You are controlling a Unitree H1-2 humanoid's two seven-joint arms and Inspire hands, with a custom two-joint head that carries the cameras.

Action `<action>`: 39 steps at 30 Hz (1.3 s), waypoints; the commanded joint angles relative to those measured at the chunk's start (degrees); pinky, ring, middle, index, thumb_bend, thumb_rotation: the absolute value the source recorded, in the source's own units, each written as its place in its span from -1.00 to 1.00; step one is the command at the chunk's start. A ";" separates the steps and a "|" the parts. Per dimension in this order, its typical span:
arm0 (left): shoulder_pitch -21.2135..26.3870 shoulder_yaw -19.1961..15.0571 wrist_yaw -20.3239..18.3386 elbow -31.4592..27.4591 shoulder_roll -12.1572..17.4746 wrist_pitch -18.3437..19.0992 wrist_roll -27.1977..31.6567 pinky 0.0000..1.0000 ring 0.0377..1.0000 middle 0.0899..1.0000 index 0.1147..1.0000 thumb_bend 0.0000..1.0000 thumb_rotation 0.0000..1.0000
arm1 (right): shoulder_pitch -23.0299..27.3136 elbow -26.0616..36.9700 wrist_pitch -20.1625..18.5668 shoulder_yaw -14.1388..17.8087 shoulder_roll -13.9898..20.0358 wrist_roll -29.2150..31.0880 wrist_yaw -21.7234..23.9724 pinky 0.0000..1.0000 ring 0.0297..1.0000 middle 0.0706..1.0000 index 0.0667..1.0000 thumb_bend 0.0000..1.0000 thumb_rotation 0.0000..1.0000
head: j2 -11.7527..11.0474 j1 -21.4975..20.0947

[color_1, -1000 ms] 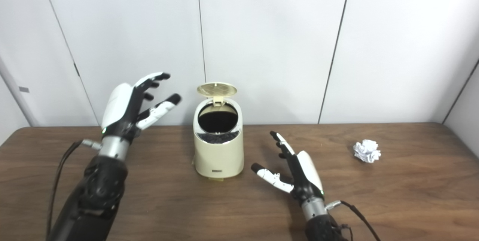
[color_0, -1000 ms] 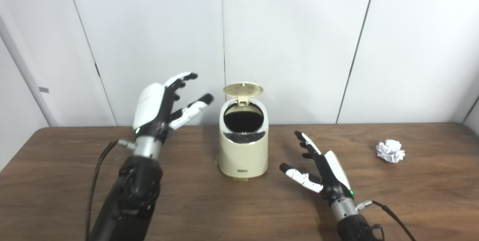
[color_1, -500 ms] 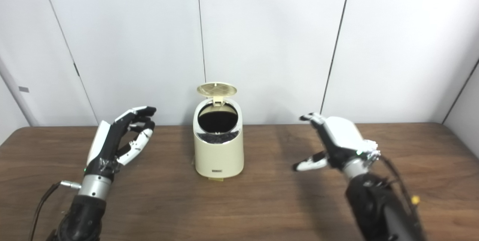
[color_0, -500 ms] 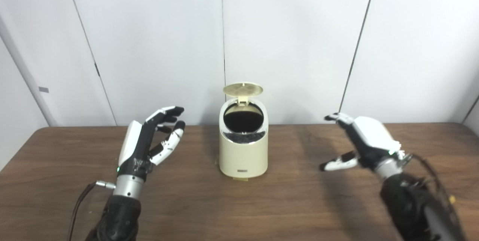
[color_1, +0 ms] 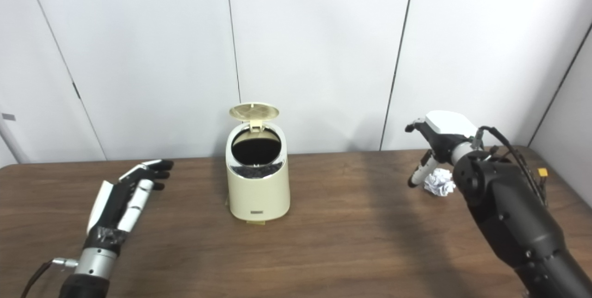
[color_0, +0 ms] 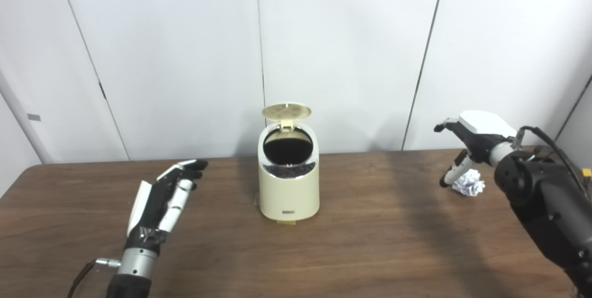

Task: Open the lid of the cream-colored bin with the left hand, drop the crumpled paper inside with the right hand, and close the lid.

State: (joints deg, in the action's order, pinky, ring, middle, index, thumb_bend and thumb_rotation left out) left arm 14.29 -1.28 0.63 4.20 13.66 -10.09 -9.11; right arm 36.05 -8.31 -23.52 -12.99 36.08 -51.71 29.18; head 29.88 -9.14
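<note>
The cream-colored bin [color_0: 289,191] stands at the table's middle with its round lid [color_0: 286,111] tipped up and back, showing the dark inside. White crumpled paper [color_0: 468,183] lies on the table at the far right. My right hand [color_0: 467,143] hovers just above and left of the paper, palm down, fingers spread, open, thumb pointing down beside the paper. My left hand [color_0: 159,201] hovers at the left of the bin, well apart from it, fingers extended and open, holding nothing.
The brown wooden table [color_0: 360,251] spans the view. White wall panels [color_0: 347,48] rise right behind the bin. A cable [color_0: 550,143] loops off my right wrist.
My right hand swung from beside the bin out to the right and now hangs over the paper. My left hand dropped and pulled back from the bin. The camera shifted slightly right.
</note>
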 commanded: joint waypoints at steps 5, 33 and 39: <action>0.42 -1.91 -0.49 -0.74 1.14 -1.13 1.74 0.39 0.49 0.49 0.47 -0.41 1.00 | 4.10 -5.73 0.26 1.27 3.96 0.74 -1.87 0.27 0.72 0.84 0.63 0.98 -0.69 | 0.19 -1.06; 0.15 -1.73 0.21 -1.23 0.86 -2.11 -1.46 0.38 0.50 0.49 0.45 -0.38 1.00 | 4.11 -16.23 7.60 0.04 4.79 8.47 -9.46 0.32 0.67 0.78 0.64 0.91 -0.71 | 0.82 -1.27; 0.07 -1.52 0.17 -1.61 1.00 -1.96 -1.98 0.37 0.49 0.48 0.45 -0.39 1.00 | 4.20 -16.13 7.83 -2.27 5.15 6.55 -10.59 0.29 0.64 0.73 0.62 0.93 -0.64 | 0.95 -0.85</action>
State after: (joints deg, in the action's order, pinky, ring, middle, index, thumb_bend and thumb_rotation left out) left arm 12.48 -2.64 0.06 4.20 13.98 -10.47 -10.21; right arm 37.15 -25.64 -16.12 -15.30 38.99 -43.88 20.42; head 30.76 -9.93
